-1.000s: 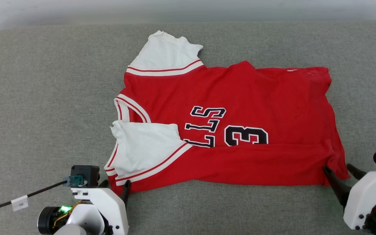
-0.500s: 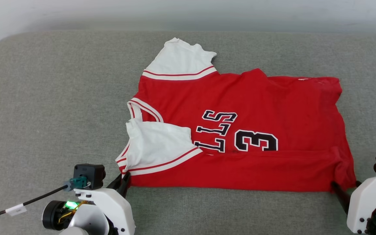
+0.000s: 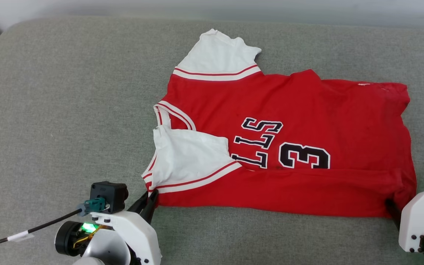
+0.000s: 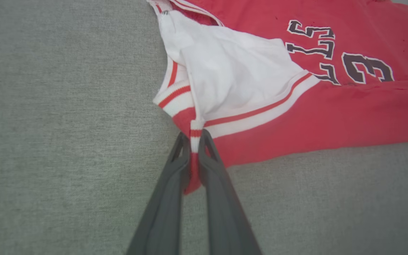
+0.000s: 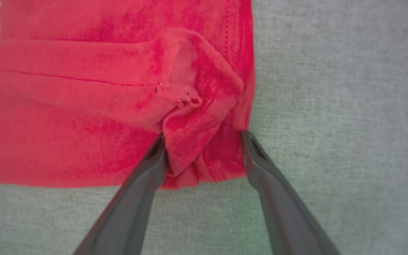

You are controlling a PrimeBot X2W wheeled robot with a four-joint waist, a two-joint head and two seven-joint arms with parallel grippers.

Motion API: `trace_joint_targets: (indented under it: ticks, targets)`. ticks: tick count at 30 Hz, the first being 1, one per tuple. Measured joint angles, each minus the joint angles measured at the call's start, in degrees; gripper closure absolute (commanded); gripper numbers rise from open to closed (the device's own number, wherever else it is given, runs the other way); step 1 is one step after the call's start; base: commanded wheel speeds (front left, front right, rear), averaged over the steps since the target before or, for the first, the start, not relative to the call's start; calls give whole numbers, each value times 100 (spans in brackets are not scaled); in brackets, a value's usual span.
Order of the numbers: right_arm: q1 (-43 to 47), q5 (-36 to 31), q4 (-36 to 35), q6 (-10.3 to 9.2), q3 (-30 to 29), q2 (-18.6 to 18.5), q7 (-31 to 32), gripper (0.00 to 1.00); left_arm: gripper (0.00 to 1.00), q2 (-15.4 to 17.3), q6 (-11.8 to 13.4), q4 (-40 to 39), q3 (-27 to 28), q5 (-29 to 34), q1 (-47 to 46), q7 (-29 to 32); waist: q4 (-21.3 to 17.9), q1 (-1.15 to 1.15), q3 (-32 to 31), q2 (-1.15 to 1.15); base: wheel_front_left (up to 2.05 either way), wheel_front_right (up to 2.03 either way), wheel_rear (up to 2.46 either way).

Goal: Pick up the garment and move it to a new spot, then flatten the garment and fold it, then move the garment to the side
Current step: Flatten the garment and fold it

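Two tools are being applied to the near edge of the garment, which is lying spread on the grey padded surface, collar to the left and hem to the right, with its near strip folded over onto the lower part of the lettering. The near-left corner, at the striped trim just below the near sleeve, is being pinched by the left tool: its two dark fingers are being pressed almost together, and a thin ridge of red-and-white fabric is being squeezed between the tips. The right tool is being held wide apart, released, at the near-right corner. A bunched lump of red hem is being straddled by its fingers, one tip touching the fold and the other lying against the hem's outer edge, but the cloth is not being clamped there. The far sleeve is lying flat, pointing toward the far side.
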Motion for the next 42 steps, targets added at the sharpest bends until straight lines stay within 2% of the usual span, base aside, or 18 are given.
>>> trace_joint_targets:
  ticks: [3, 4, 6, 17, 21, 25, 28, 33, 36, 37, 38, 39, 42]
  targets:
    - [-46, -40, 67, 2, -13, 9, 32, 0, 100, 13, -20, 124, -22, -5, -1, 56, 7, 0, 43, 0, 0, 0, 0]
    - [-68, -108, 104, 3, -2, -1, 9, 15, 100, 31, -20, 175, -21, -5, -2, 65, -5, 0, 50, 0, 0, 0, 0]
    - [-113, -30, 199, 9, -40, 44, -32, 100, 100, 56, -32, 272, -32, -18, -1, 94, -32, 0, 41, 0, 0, 0, 0]
    - [94, 571, 277, -2, 53, -9, -48, 100, 100, 177, -79, 591, -172, -13, 121, 174, -188, 1, -380, 0, 0, 0, 0]
    - [463, 689, -15, -1, 120, -199, 156, 100, 100, 285, -74, 570, -229, 0, 294, 196, -232, 1, -610, 0, 0, 0, 0]
    - [882, 578, -411, -1, 245, -558, 400, 100, 100, 448, -53, 444, -279, -15, 593, 231, -294, 1, -827, 0, 0, 0, 0]
    - [1121, 705, -676, -1, 242, -589, 632, 100, 100, 580, -18, 320, -305, -41, 792, 278, -357, 1, -924, 0, 0, 0, 0]
    - [1418, 756, -861, -1, 146, -655, 903, 100, 100, 621, -32, 254, -472, -97, 1018, 401, -395, 1, -954, 0, 0, 0, 0]
    - [1443, 778, -804, -1, 111, -583, 929, 100, 100, 553, -67, 372, -542, -103, 1047, 416, -386, 1, -948, 0, 0, 0, 0]
    - [1443, 767, -771, -1, 123, -564, 901, 100, 97, 519, -74, 421, -556, -103, 1046, 396, -382, 1, -945, 0, 0, 0, 0]
    - [1441, 759, -736, -1, 130, -536, 829, 51, 53, 491, -93, 480, -572, -99, 1041, 371, -377, 1, -941, 0, 0, 0, 0]
    - [1433, 751, -693, -2, 132, -500, 769, 0, 0, 467, -120, 539, -592, -96, 1031, 357, -372, 1, -944, 0, 0, 0, 0]
    - [1410, 750, -617, -4, 199, -490, 586, 0, 0, 321, -233, 606, -578, -97, 960, 120, -349, 1, -971, 0, 0, 0, 0]
